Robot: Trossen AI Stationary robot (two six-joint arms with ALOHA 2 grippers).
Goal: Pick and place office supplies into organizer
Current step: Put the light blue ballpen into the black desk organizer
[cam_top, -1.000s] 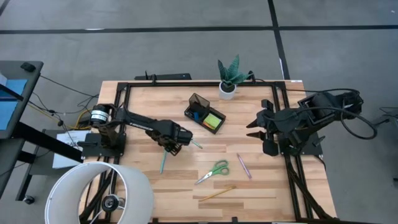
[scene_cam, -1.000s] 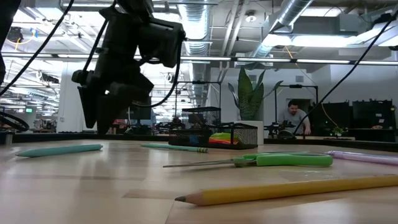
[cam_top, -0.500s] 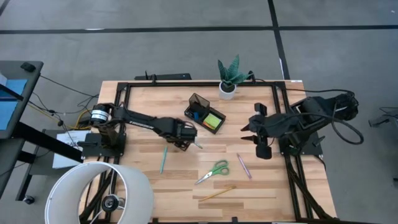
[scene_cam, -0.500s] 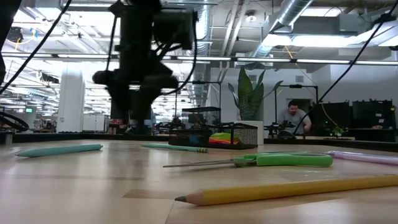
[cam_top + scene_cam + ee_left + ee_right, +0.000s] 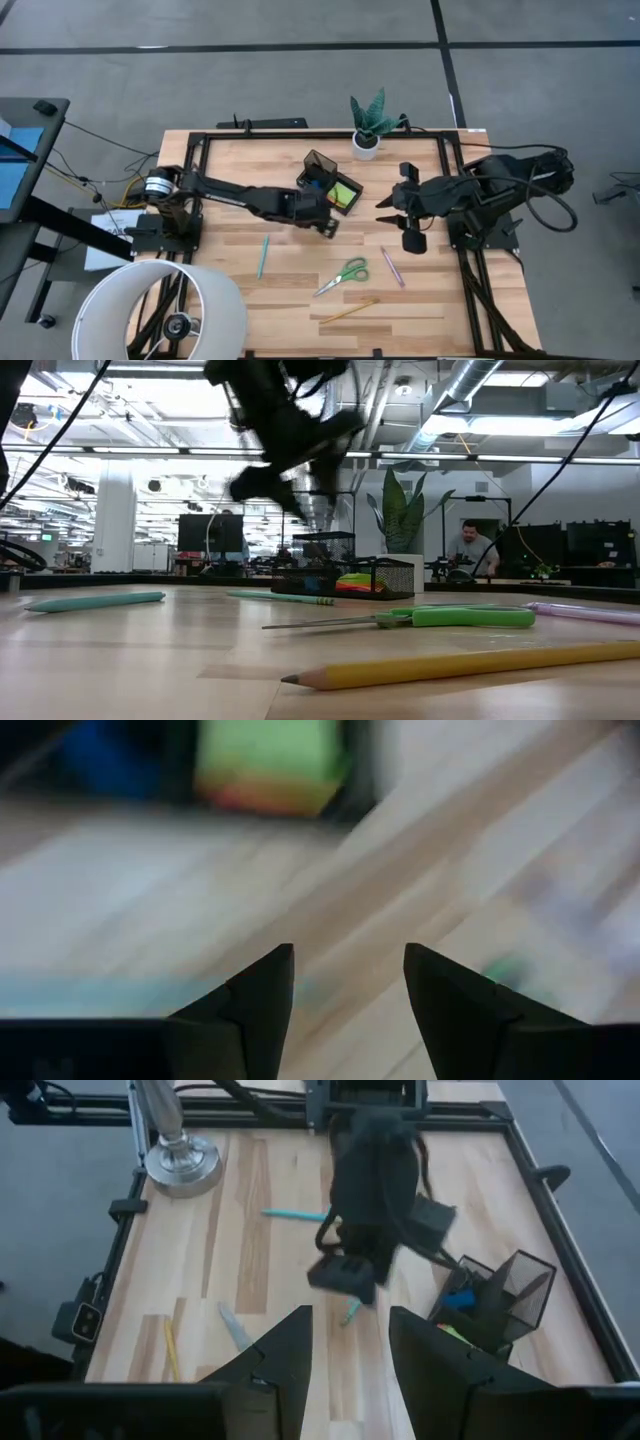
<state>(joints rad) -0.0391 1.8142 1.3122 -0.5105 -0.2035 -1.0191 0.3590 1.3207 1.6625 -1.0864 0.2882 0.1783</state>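
My left gripper (image 5: 325, 222) (image 5: 348, 965) is open and hangs above the table just near of the black organizer (image 5: 330, 185), holding nothing. The organizer has the lime-green sticky-note pad (image 5: 343, 195) and a blue item (image 5: 316, 185) in it. A teal pen (image 5: 350, 1312) lies flat under the left gripper. Another teal pen (image 5: 263, 256), the green-handled scissors (image 5: 345, 273), the pink pen (image 5: 392, 266) and the yellow pencil (image 5: 348, 310) lie flat on the wood. My right gripper (image 5: 385, 205) (image 5: 350, 1325) is open, in the air right of the organizer.
A potted green plant (image 5: 368, 125) stands at the far edge behind the organizer. Black rails (image 5: 455, 200) frame the table. A white lampshade (image 5: 165, 310) overhangs the near left corner. Bare wood lies between the two teal pens and along the near edge.
My left gripper has swept from beside the left teal pen toward the table's right and far side, up to the organizer, turning as it went. My right gripper has moved toward the table's left, nearer the organizer. The pens, scissors and pencil have stayed in place.
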